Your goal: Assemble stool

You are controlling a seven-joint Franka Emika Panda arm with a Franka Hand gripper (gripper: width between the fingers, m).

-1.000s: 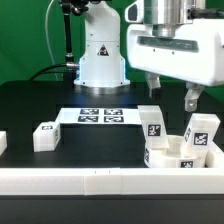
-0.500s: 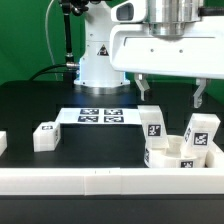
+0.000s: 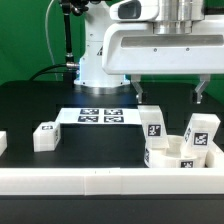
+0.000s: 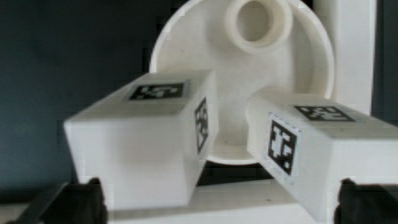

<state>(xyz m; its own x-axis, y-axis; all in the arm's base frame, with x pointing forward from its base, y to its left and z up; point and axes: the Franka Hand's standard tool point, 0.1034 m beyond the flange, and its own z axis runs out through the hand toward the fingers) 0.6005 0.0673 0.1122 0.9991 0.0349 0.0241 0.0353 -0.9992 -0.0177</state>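
The round white seat disc point(image 3: 168, 157) lies against the white border rail at the exterior view's right. Two white tagged legs stand in it, one on the left point(image 3: 152, 124) and one on the right point(image 3: 201, 133). My gripper point(image 3: 172, 90) hangs open and empty above them, one finger to each side. In the wrist view the seat disc point(image 4: 249, 60) lies beyond the two legs point(image 4: 151, 140) point(image 4: 324, 140), and my dark fingertips point(image 4: 79, 202) flank them near the corners. A loose leg point(image 3: 46, 135) lies on the table at the exterior view's left.
The marker board point(image 3: 100, 116) lies flat in the middle of the black table. The long white border rail point(image 3: 90, 181) runs along the front. Another white part point(image 3: 2, 143) shows at the left edge. The robot base point(image 3: 100, 55) stands behind.
The hand has turned above the seat. Its fingers stand as far apart as before. The seat and legs have not moved.
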